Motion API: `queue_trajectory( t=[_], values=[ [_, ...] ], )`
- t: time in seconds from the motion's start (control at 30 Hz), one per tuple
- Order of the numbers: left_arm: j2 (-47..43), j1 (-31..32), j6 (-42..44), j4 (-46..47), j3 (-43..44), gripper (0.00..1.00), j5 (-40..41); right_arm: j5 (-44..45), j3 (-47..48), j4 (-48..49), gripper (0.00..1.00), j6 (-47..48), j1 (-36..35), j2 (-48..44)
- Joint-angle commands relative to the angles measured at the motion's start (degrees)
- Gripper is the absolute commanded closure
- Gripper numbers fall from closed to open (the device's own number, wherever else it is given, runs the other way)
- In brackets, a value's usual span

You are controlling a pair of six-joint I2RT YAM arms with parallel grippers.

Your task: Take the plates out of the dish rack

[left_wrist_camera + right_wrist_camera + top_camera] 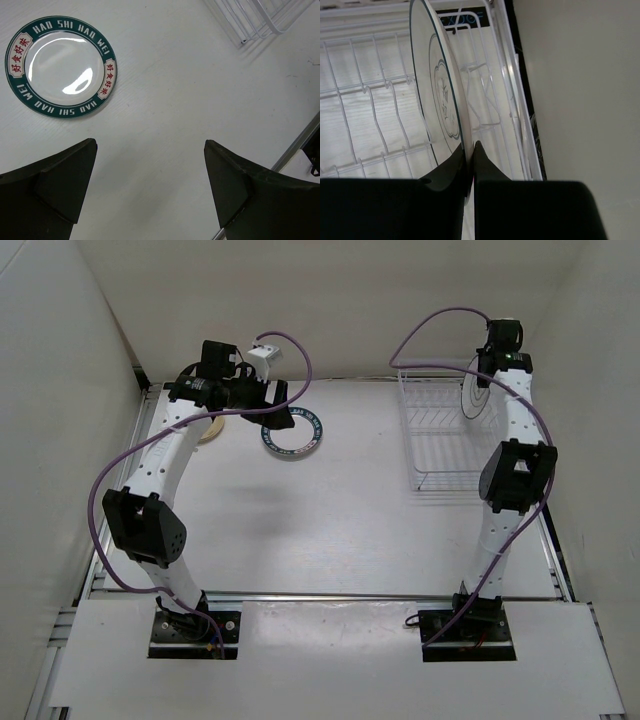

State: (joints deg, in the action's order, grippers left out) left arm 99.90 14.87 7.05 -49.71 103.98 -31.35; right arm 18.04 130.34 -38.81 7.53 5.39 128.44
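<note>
right gripper (469, 150) up close, hiding the lower rim of the white plate (437, 90), its top cut off; jaws clamped on it, upright in the dish rack (365, 95); left gripper (150, 175) wide open, empty

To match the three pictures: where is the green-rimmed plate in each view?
Top: green-rimmed plate lies upper middle, left of centre.
Left wrist: upper left corner.
Right wrist: not in it; the upright plate there is another.
Shared landmark: the rack, seen in all three.
</note>
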Motion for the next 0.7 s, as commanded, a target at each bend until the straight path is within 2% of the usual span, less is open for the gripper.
queue_trajectory(
  t=[0.0,0.2,0.4,0.57,0.6,0.67],
  values=[
    [-0.9,0.0,0.2,0.3,0.6,0.01,-2.7,5.3,0.0,5.2,1.0,-0.8,-1.7,-6.4],
    [-0.4,0.0,0.2,0.3,1.1,0.01,-3.2,11.0,-1.1,7.4,1.0,1.0,-3.4,-10.6],
    [0.7,0.0,-1.8,1.4,2.5,0.01,-3.2,9.2,-1.1,5.8,1.0,-0.6,-4.4,-16.5],
    [2.6,0.0,-4.9,3.1,4.6,0.01,-1.9,-27.4,-2.5,-4.2,1.0,-4.4,-3.4,-22.7],
    [2.6,0.0,-5.7,3.1,5.4,0.01,-3.3,-40.3,-3.4,-5.7,1.0,-5.5,-3.4,-23.3],
    [3.9,0.0,-6.5,3.7,6.3,0.01,-5.1,-52.3,-6.8,-6.4,1.0,-7.3,-3.4,-24.4]
  ],
)
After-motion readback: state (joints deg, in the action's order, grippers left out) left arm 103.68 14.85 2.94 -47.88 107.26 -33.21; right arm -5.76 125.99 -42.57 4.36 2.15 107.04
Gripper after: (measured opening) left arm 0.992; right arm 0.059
